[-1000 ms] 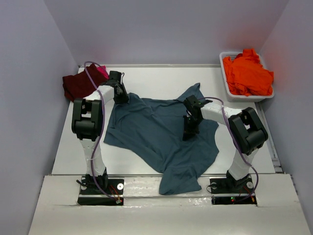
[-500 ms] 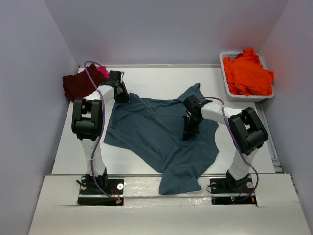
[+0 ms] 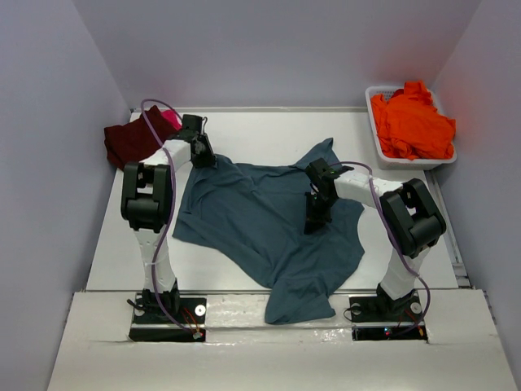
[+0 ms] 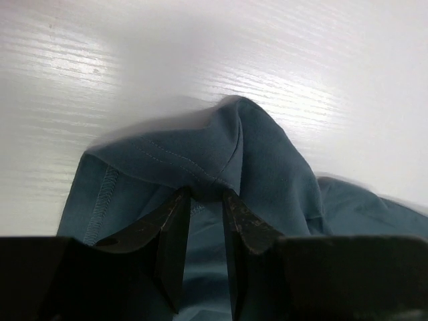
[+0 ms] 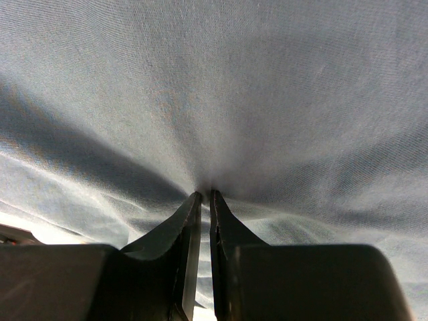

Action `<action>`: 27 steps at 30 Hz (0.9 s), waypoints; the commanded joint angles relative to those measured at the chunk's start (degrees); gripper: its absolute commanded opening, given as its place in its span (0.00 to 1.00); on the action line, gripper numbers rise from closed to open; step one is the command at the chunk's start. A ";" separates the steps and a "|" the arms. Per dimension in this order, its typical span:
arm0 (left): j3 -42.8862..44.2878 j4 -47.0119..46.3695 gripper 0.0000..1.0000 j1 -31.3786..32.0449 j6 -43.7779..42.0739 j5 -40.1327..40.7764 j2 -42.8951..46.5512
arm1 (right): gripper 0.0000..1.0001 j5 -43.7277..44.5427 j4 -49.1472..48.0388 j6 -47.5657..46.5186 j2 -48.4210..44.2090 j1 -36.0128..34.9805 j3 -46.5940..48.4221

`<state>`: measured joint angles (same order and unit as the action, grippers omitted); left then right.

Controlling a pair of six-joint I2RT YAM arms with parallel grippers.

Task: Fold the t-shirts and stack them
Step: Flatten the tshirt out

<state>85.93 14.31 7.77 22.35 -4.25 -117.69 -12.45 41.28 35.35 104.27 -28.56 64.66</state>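
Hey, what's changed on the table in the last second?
The left claw, about to pinch the far-left corner of the teal-blue shirt, edged slightly farther away. Nothing was grabbed or released. The right claw stays pinched on the shirt's middle; the maroon shirt and orange pile are unmoved.

the left arm (image 3: 147, 198) stands at frame left, its forearm reaching toward the upper right. the left gripper (image 4: 204, 198) is narrowly parted, about to pinch a fold of the teal-blue t-shirt (image 3: 252, 216). the right arm (image 3: 411, 213) bends toward centre. the right gripper (image 5: 202, 195) points down, nipping the same shirt.
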 commanded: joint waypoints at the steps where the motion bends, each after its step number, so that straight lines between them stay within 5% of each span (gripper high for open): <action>1: 2.40 -1.03 0.36 -0.21 -0.82 -0.32 -0.87 | 0.17 1.11 -0.41 -0.81 1.82 -0.27 -0.86; 11: 4.07 -0.51 0.29 -0.21 -1.08 0.21 -1.75 | 0.17 1.11 -0.14 -0.99 2.34 -0.27 -0.24; 22: 5.74 -0.07 0.06 -0.74 -1.69 1.08 -2.63 | 0.17 1.11 -0.06 -1.08 2.61 -0.27 -0.06; 27: 7.32 1.25 0.06 -0.74 -2.13 2.84 -3.16 | 0.16 1.11 -0.06 -1.16 2.78 -0.27 -0.15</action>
<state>90.00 14.81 7.35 21.30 -3.46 -120.68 -12.53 41.39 35.31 104.64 -28.56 64.93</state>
